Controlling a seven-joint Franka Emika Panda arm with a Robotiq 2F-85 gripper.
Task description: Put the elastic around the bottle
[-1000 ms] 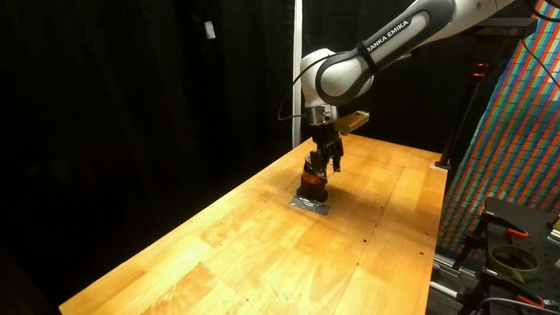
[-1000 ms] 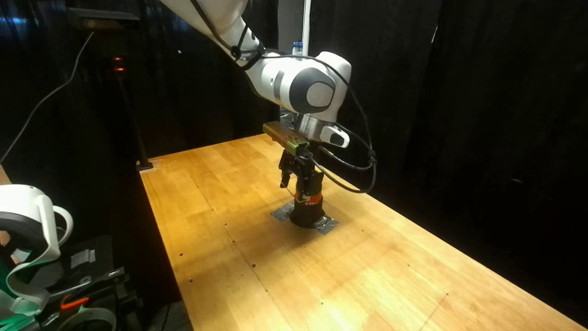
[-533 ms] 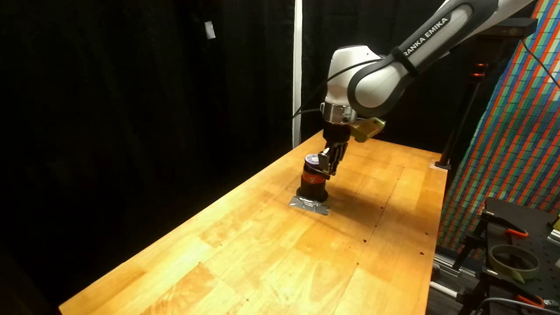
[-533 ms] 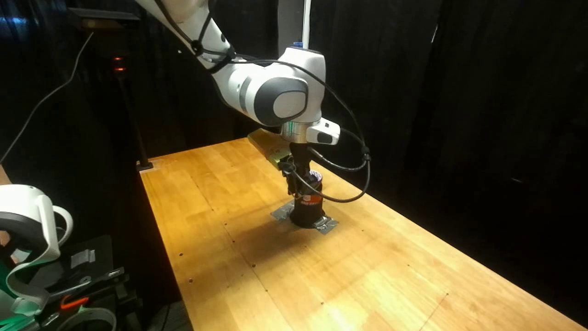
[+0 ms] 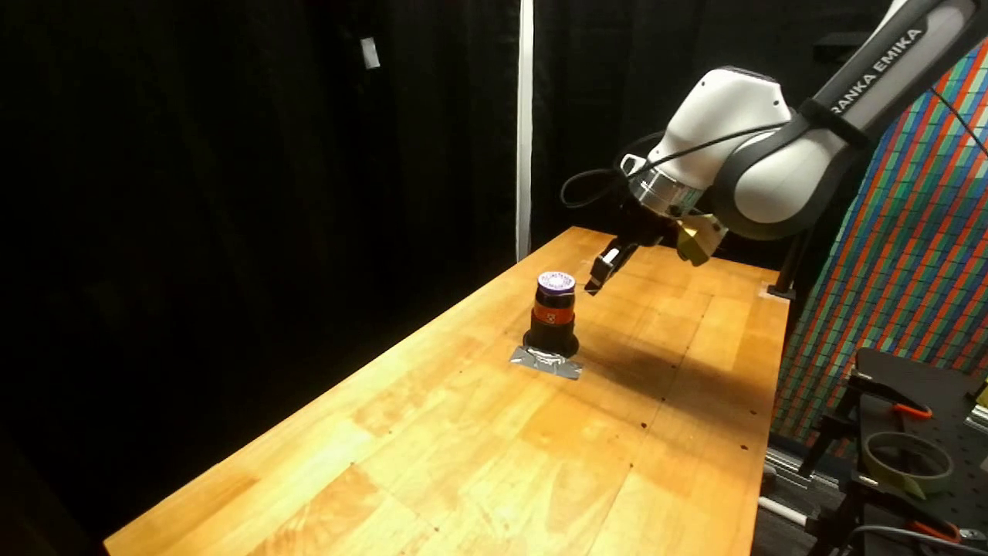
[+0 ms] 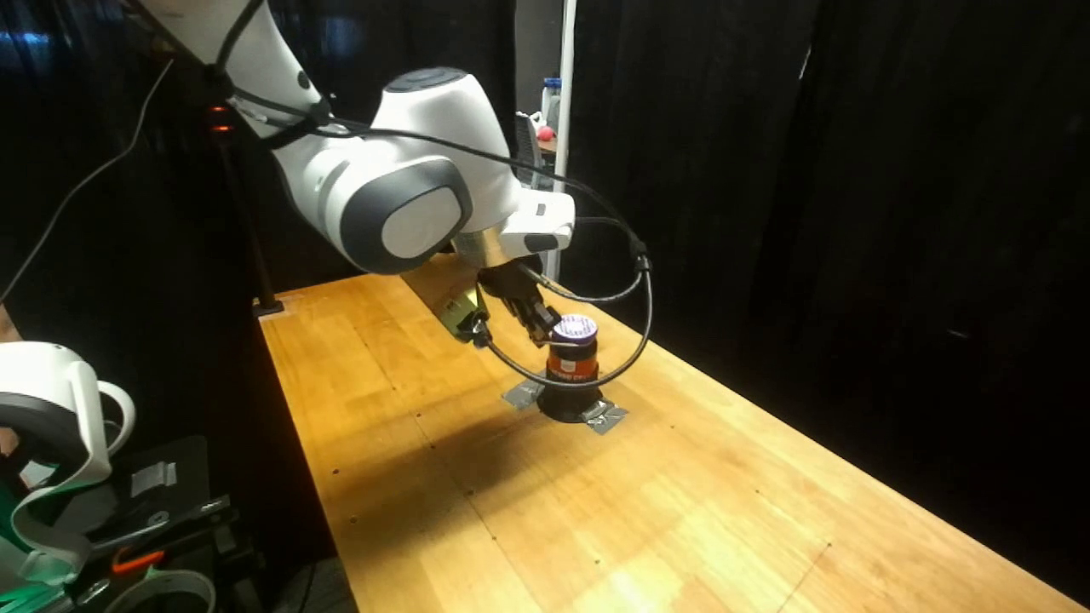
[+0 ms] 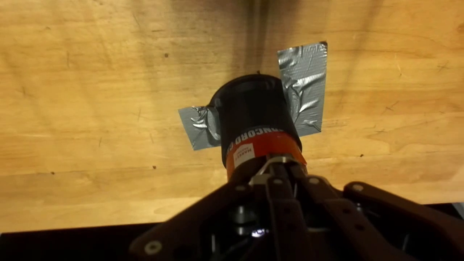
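A: What has altered nearest at hand?

B: The gripper. Half a second ago it pointed nearly straight down, hard by the bottle; now it slants away, its tips just beside the lid. The fingers, spread a second ago, are drawn together.

A: And the elastic?

B: A thin pale strand runs from the fingertips to the bottle, just under the lid. Whether the pads pinch it or it is merely hooked over them cannot be told.

A: What does that mean for the task?

B: The loop has probably caught round the bottle's top and is pulled taut, though its whole circuit is not clear. What remains, as a judgement, is slipping the fingers free without dragging it back over the lid.

A: Has the bottle budged?

B: No. It stands upright in the same spot on the wooden table.

A: The count, then, working outward?

B: One gripper, one strand of elastic, one bottle with one lid. At its foot, two patches of grey tape; beneath, one table. Farther off, in an exterior view, one tape roll on a dark bench, and one pale pole against the black curtain.
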